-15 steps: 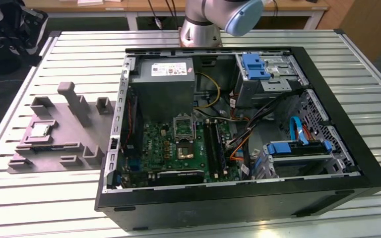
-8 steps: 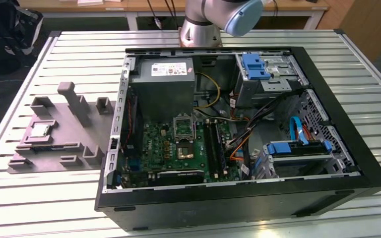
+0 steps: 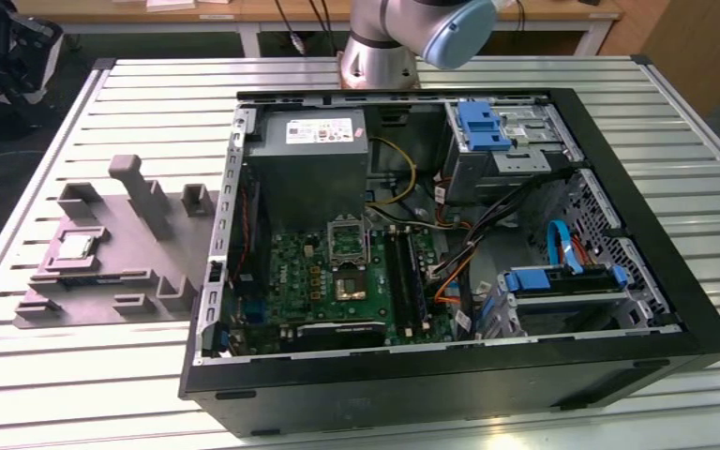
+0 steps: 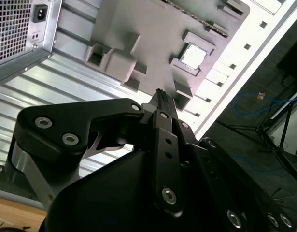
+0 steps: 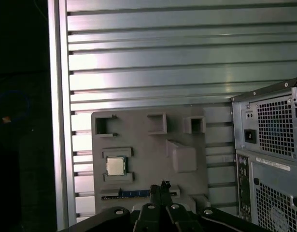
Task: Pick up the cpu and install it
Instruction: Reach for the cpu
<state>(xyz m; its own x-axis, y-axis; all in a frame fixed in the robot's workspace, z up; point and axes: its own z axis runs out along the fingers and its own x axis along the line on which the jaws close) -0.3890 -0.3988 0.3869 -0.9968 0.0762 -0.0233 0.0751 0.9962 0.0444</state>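
cpu (image 5: 116,166) seated in a recess of grey fixture plate (image 3: 147,234), beside pc case (image 3: 460,380).
gripper (image 5: 162,186) well clear of it, fingers closed, empty; risk: an off-centre grasp could tilt or drop it.

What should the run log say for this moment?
cpu: not yet picked, seated in grey fixture beside case | gripper: shut, empty, clear of cpu | case: side open

A slatted metal bench (image 3: 97,394) carries an open computer case (image 3: 435,389) lying on its side. A grey moulded fixture plate (image 3: 128,253) lies flat on the slats just beside the case, on the exterior view's left. The arm's base (image 3: 379,66) stands beyond the case's far wall.
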